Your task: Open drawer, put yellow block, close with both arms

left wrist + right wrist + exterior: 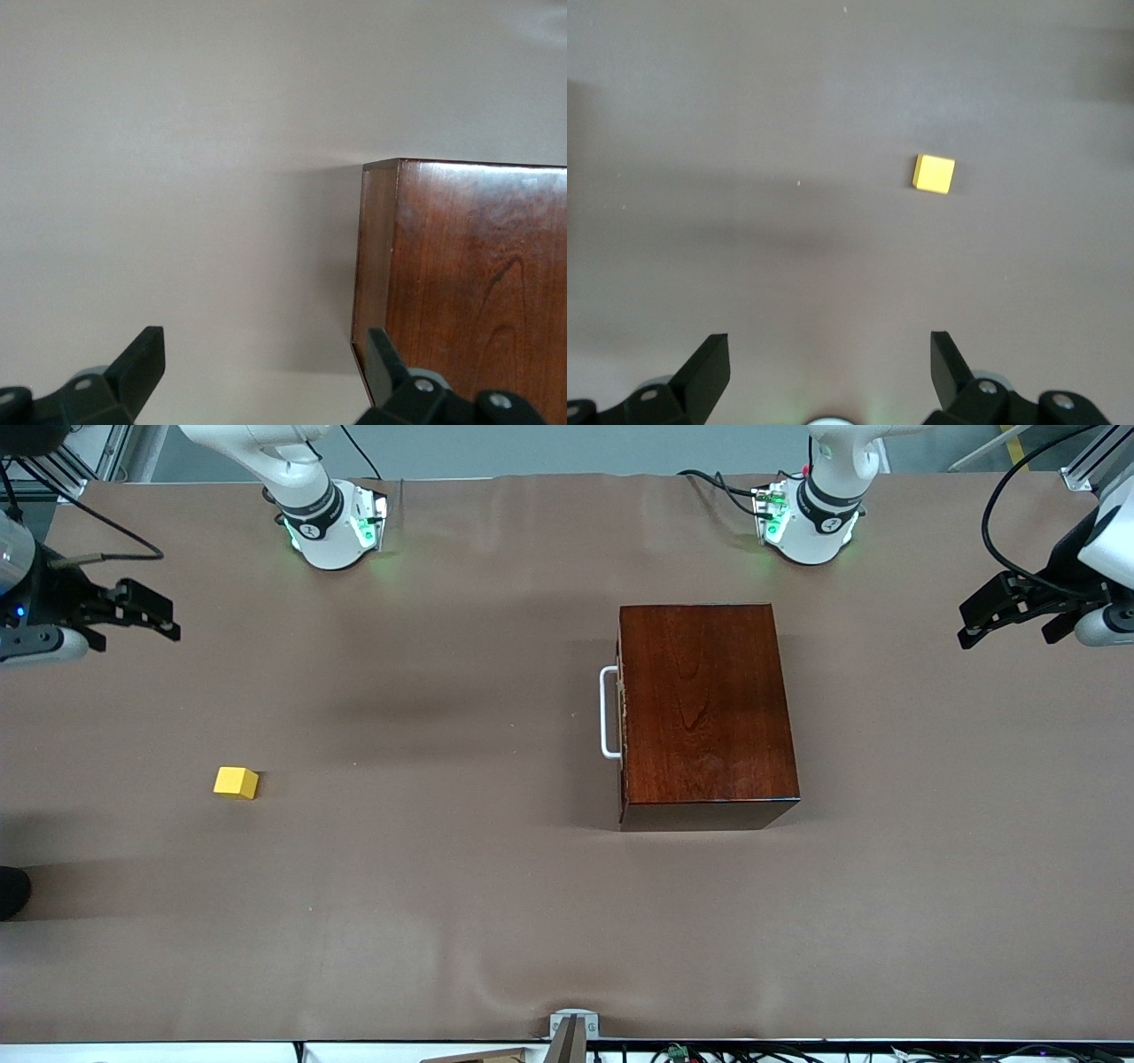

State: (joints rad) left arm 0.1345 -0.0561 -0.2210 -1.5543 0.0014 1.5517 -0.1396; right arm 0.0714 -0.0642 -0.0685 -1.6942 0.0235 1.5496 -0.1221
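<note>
White arms hang high at the table ends, left pincer [1005, 615] and right pincer [142, 613] both spread.

I work in a robotics lab, not a home. My two white arm bases [332, 527] are bolted along one edge of a wide surface [443, 921] covered in plain brown cloth, green status lights glowing on them. Black cables [1001, 505] trail off the edges, aluminium framing [1085, 469] stands at the corners, and a camera mount [571, 1032] is clamped to the rim.
</note>
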